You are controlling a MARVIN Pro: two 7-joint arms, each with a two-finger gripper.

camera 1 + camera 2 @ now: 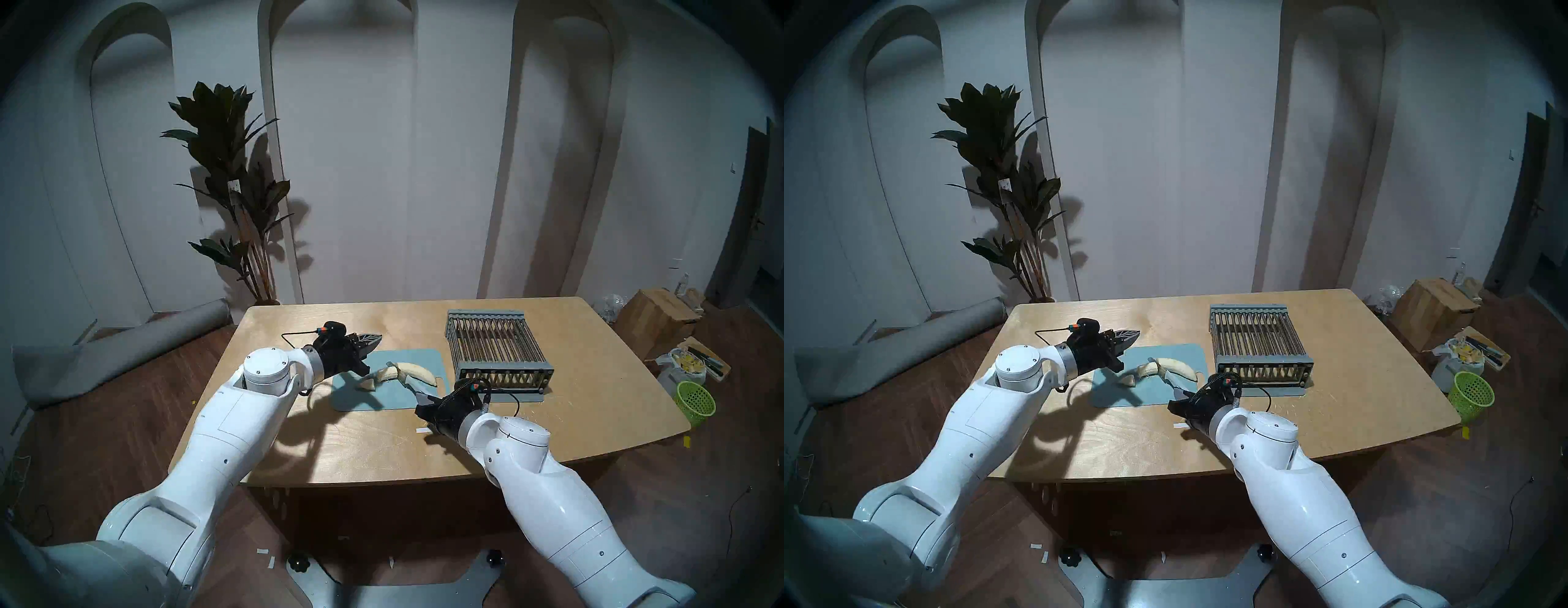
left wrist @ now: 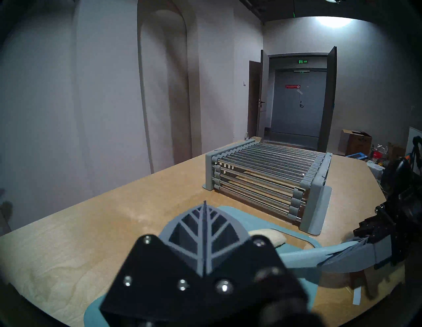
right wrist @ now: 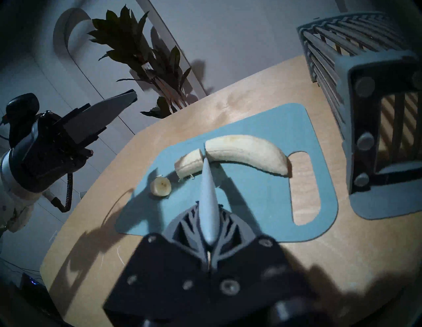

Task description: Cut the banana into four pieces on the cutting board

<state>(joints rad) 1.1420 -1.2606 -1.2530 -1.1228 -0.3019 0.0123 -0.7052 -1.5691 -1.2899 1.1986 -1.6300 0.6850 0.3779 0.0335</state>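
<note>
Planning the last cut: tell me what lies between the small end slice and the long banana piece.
In the right wrist view, a short middle chunk lies between the end slice and the long piece, on the cutting board.

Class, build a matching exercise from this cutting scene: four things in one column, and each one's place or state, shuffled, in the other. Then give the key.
1. longest banana piece
2. round banana slice
3. knife
4. left pincer

A. shut on nothing, raised off the board
B. clamped in the right pincer
C. nearest the handle slot
D. alone near the board's far end

Pairs: 1-C, 2-D, 3-B, 4-A
</note>
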